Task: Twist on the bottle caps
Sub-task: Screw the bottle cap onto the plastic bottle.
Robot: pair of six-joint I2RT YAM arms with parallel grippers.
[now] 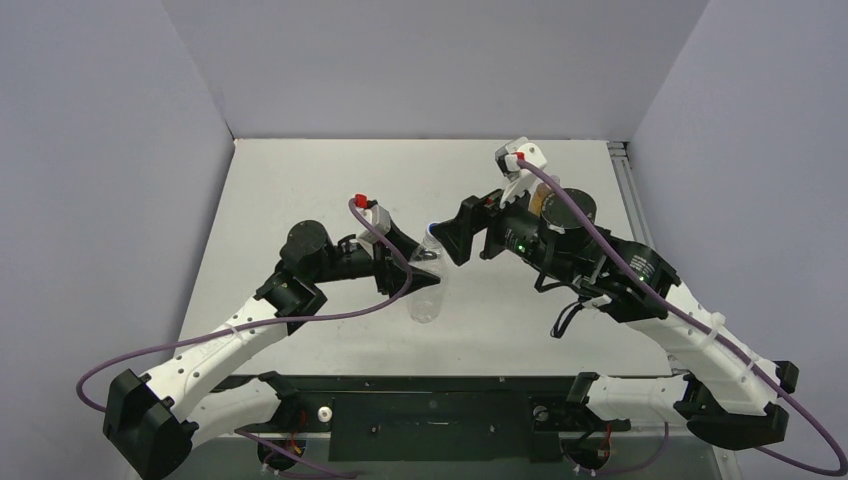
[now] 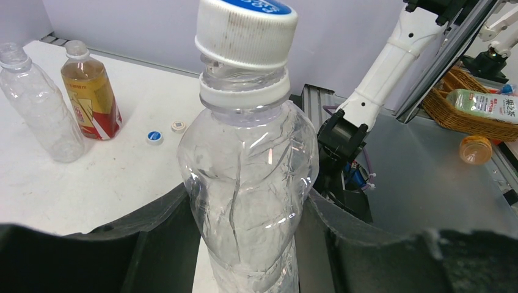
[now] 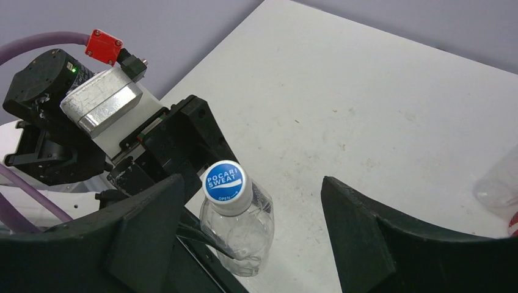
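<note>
Jaws above white table (image 1: 330,170), grey walls (image 1: 430,60)

Robotics laboratory test cell: a white table (image 1: 300,180) stands boxed in on its left, far and right sides by plain grey panels (image 1: 430,60). At the near edge, a left arm (image 1: 225,340) and a right arm (image 1: 715,350) are bolted to a black base plate (image 1: 430,415), with purple cables (image 1: 82,385) looping loose from each. A green status light (image 1: 519,247) glows on the right arm. An aluminium rail (image 1: 622,190) runs along the table's right edge. Off the table, past the right arm's base, a wicker basket (image 2: 455,119) holds drinks bottles.
</note>
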